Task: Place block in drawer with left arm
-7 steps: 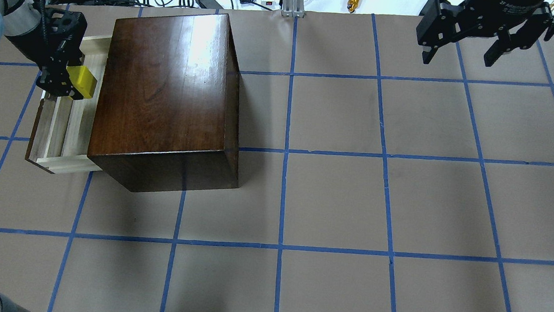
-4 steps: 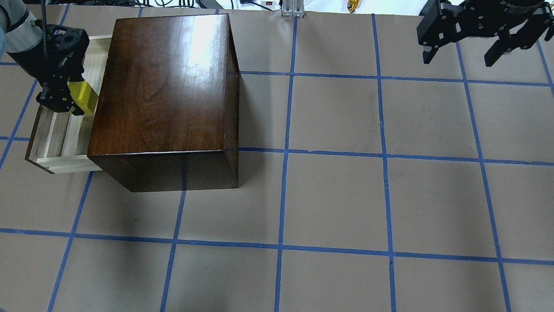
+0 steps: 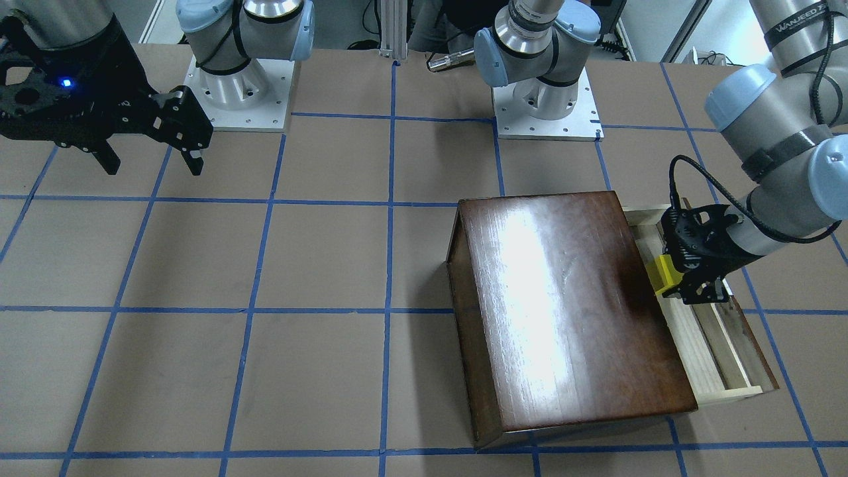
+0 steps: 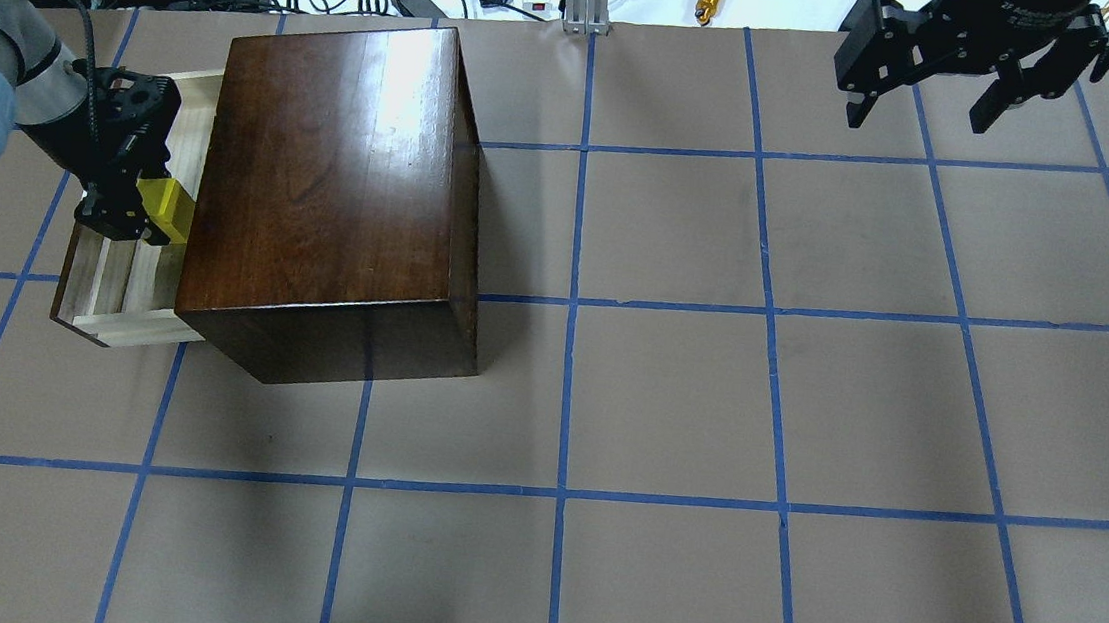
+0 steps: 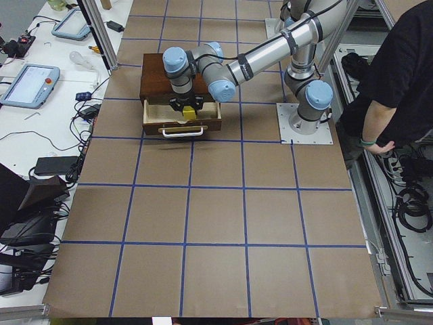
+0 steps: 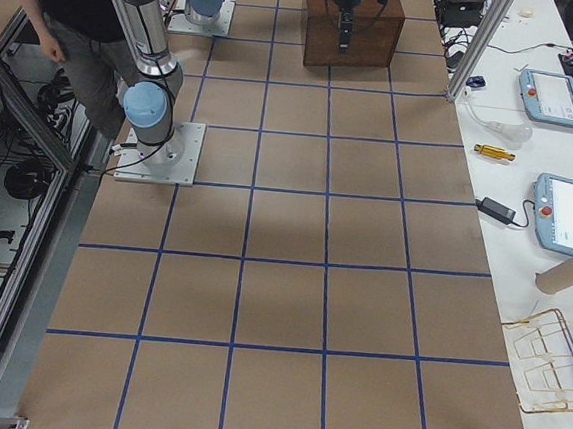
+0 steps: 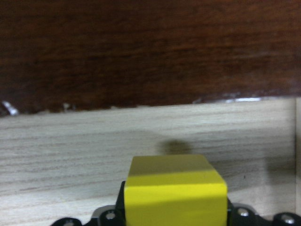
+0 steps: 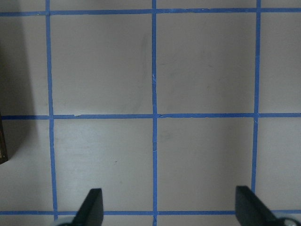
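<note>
The yellow block (image 4: 169,208) is held between the jaws of my left gripper (image 4: 137,212), over the open pale-wood drawer (image 4: 105,284) and close to the front of the dark-brown box (image 4: 335,182). In the front view the block (image 3: 664,274) sits at the box's edge, with the left gripper (image 3: 692,283) above the drawer (image 3: 722,358). In the left wrist view the block (image 7: 174,190) hangs over the drawer floor (image 7: 141,136) and casts a small shadow. I cannot tell whether it touches the floor. My right gripper (image 4: 918,117) is open and empty, far away.
The box (image 3: 563,305) stands right beside the block. The drawer's dark front with its metal handle (image 5: 183,132) faces away from the box. The right gripper (image 8: 171,212) hovers over bare taped table. Cables and tools lie beyond the table's far edge.
My left gripper has moved along the drawer and lower into it with the block, while staying shut. The right arm has not moved.
</note>
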`<state>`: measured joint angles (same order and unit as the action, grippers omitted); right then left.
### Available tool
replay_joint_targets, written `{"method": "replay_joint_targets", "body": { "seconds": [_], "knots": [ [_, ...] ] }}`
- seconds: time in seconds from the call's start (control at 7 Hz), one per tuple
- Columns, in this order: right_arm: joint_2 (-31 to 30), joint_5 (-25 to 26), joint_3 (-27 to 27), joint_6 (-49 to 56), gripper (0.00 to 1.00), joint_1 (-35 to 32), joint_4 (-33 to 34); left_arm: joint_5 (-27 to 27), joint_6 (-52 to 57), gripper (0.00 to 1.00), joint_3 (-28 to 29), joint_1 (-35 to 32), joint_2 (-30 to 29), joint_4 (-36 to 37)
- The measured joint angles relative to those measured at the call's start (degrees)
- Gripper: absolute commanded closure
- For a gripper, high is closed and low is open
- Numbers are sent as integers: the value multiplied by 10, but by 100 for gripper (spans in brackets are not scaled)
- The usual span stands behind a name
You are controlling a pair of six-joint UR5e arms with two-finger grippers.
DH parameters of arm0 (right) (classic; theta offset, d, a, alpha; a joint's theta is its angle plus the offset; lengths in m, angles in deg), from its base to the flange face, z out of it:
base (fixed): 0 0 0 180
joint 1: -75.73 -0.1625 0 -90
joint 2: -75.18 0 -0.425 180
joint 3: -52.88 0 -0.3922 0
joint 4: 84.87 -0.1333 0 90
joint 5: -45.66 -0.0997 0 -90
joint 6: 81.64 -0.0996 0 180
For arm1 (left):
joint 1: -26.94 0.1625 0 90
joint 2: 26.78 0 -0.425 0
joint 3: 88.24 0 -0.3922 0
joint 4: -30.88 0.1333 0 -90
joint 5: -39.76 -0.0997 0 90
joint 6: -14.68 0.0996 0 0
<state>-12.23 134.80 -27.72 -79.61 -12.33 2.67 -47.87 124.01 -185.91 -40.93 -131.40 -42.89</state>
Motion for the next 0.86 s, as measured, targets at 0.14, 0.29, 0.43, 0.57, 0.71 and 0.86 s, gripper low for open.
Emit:
{"method": "replay_joint_targets", "body": {
  "seconds": [0.14, 0.29, 0.43, 0.57, 0.71, 0.86],
  "knots": [
    [0, 0, 0, 0, 0, 0, 0, 0, 0, 0, -2, 0, 0, 6],
    [0, 0, 0, 0, 0, 0, 0, 0, -1, 0, -2, 1, 0, 9],
    [0, 1, 0, 0, 0, 0, 0, -2, -1, 0, 1, 2, 4, 9],
    [0, 1, 0, 0, 0, 0, 0, -3, -4, 0, 5, 5, 10, 4],
    [0, 1, 0, 0, 0, -1, 0, -3, -17, 0, 13, 6, 23, -12],
    [0, 0, 0, 0, 0, -1, 0, 0, -49, 0, 25, 5, 39, -40]
  ]
}}
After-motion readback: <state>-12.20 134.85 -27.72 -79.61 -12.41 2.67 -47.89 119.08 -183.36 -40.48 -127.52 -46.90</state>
